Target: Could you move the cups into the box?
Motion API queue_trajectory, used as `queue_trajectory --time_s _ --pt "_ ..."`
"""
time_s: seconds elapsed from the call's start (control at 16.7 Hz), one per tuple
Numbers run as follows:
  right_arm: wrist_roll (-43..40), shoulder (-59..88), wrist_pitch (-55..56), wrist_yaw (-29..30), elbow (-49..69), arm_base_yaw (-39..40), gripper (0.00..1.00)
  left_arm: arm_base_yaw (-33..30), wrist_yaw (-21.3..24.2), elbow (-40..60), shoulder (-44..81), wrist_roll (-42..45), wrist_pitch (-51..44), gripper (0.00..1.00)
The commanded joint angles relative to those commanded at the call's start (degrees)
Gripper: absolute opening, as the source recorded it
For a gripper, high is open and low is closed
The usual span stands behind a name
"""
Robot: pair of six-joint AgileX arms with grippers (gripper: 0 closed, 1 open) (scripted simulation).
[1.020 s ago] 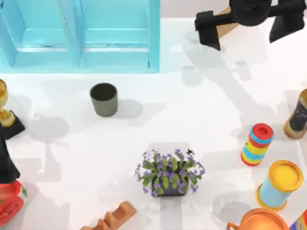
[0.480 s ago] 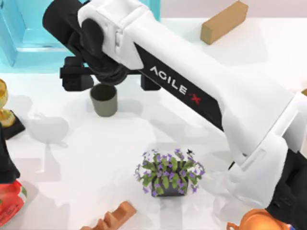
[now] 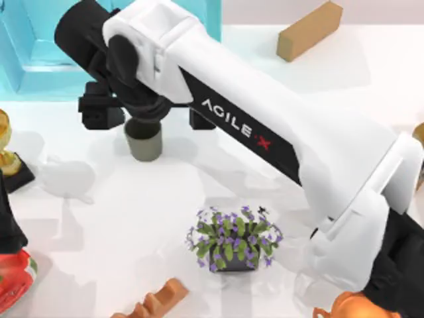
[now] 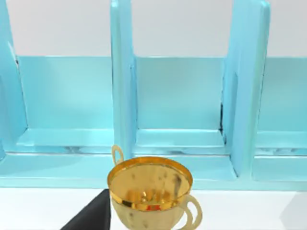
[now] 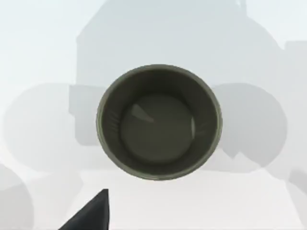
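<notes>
One right arm [image 3: 265, 132] lettered "AGILEX", fingers [image 3: 99, 112] seemingly spread above grey-olive cup [image 3: 144, 140], left fingers' state unclear.

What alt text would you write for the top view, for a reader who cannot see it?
The white right arm reaches across the table, its black right gripper spread wide, directly above the small dark grey-olive tapered cup, which stands upright before the large turquoise-blue divided box. A potted purple-flowered plant stands nearer, and a tan-brown block lies at the far edge.
</notes>
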Motion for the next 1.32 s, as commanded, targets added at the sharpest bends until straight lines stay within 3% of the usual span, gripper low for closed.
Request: queue_trajectory --time_s 0.42,0.72,1.32 --pt "-3.3 8.4 9.7 -0.9 -0.1 -3.2 1.00 0.0 0.0 0.0 0.0 0.0 0.0 1.00" --pt "-3.5 9.4 10.9 -0.9 0.0 -3.4 1.00 0.0 0.0 0.0 0.0 0.0 0.0 1.00" --pt "-3.5 9.4 10.9 -0.9 0.0 -3.4 0.25 0.0 0.0 0.0 0.0 0.0 0.0 1.00"
